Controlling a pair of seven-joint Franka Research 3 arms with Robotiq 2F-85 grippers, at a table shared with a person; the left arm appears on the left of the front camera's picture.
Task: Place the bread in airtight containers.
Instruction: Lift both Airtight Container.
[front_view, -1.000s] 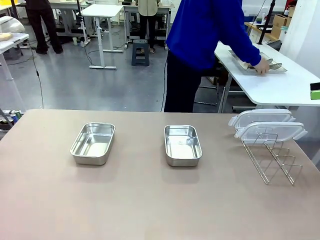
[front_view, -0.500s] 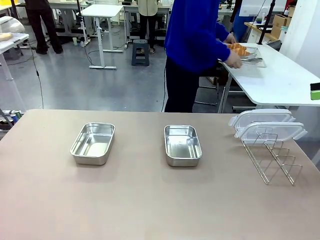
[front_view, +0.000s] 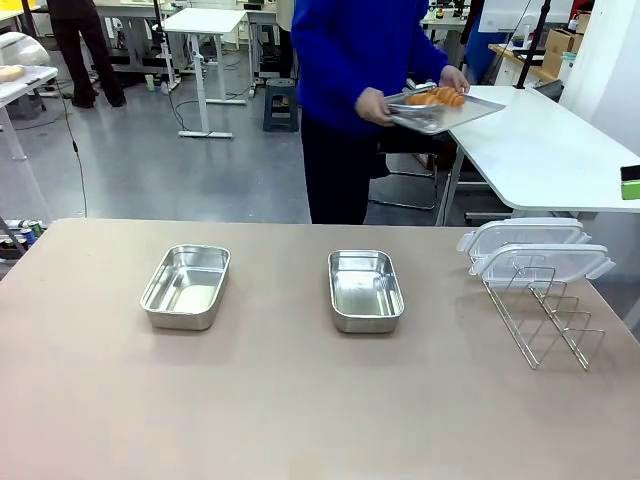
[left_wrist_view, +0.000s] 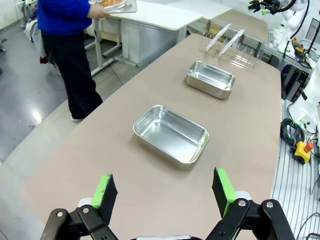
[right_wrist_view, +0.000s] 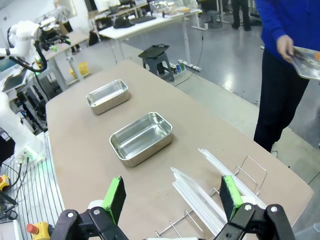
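The person (front_view: 350, 60) has lifted the tray (front_view: 475, 108) off the white side table (front_view: 540, 150) beyond the wire rack (front_view: 545, 320) and is turning with it toward the table (front_view: 300, 400); a second ago it lay flat there. The bread (front_view: 436, 97) rides on that tray, well beyond the rack. The near tin (front_view: 365, 290) beside the rack and the far tin (front_view: 186, 287) stand open and empty, with their clear lids (front_view: 530, 250) propped on the rack. The left claw (left_wrist_view: 164, 190) and the right claw (right_wrist_view: 173, 196) hover with fingers apart, holding nothing. Delivery looks imminent; filling has not begun.
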